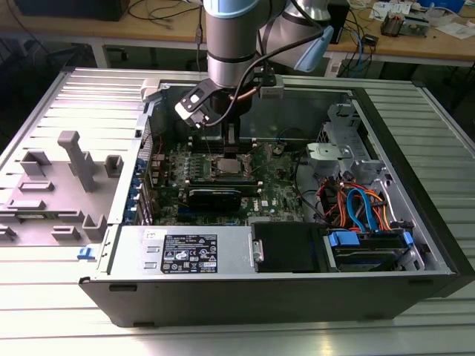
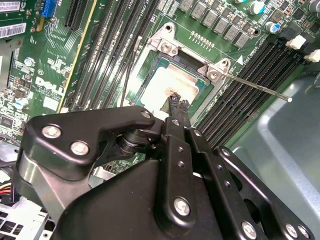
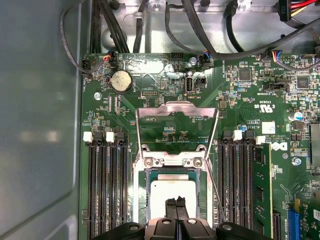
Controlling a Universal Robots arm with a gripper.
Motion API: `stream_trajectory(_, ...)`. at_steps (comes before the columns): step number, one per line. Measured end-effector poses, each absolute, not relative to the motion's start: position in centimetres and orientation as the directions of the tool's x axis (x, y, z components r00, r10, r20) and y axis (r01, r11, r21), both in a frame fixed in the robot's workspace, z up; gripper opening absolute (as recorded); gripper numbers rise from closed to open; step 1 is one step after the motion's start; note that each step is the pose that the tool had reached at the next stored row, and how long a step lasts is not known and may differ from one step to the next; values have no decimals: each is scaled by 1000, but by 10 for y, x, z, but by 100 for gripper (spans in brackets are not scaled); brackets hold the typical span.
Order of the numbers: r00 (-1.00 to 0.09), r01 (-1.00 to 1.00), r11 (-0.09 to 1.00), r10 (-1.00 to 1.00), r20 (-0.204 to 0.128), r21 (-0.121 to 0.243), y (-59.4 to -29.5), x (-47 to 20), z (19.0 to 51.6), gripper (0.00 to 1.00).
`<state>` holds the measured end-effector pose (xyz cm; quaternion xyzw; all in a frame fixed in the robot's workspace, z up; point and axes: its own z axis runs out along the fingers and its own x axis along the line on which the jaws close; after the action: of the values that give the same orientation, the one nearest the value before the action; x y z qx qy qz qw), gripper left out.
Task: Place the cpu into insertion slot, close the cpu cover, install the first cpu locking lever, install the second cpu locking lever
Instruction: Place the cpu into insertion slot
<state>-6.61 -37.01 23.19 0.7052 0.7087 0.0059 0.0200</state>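
Note:
The cpu (image 3: 160,192) lies flat in the socket on the green motherboard, its silvery-tan top showing in both wrist views (image 2: 160,80). My gripper (image 3: 176,201) hangs straight over it, fingers shut together with nothing between them; in the second wrist view the gripper's (image 2: 178,103) tips sit at or just above the chip's top. The cpu cover (image 3: 175,107) stands tilted open beyond the socket, and the board shows through its open middle. A thin locking lever (image 2: 255,86) sticks out free beside the socket (image 3: 214,185). In the exterior view the gripper (image 1: 228,141) reaches down into the open case.
Memory slots (image 3: 105,190) flank the socket on both sides. A long black card (image 1: 215,196) lies in front of the socket. The power supply (image 1: 193,252) and a drive bay with blue and orange cables (image 1: 364,215) fill the near side. Case walls (image 1: 401,170) surround everything.

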Motion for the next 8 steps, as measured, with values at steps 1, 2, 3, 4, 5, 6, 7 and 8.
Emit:
stream_trajectory(1, -5, 999, 5, 1000, -20, 37, -370, -66, 232, 12)
stream_trajectory(2, -5, 999, 5, 1000, -20, 37, -370, -66, 232, 12)
stream_trajectory(3, -5, 999, 5, 1000, -20, 37, -370, -66, 232, 12)
stream_trajectory(4, -5, 999, 5, 1000, -20, 37, -370, -66, 232, 12)
stream_trajectory(5, -5, 999, 5, 1000, -20, 37, -370, -66, 232, 12)
stream_trajectory(6, -5, 999, 5, 1000, -20, 37, -370, -66, 233, 12)
stream_trajectory(7, -5, 999, 5, 1000, -20, 37, -370, -66, 233, 12)
stream_trajectory(8, -5, 999, 5, 1000, -20, 36, -370, -66, 234, 12)
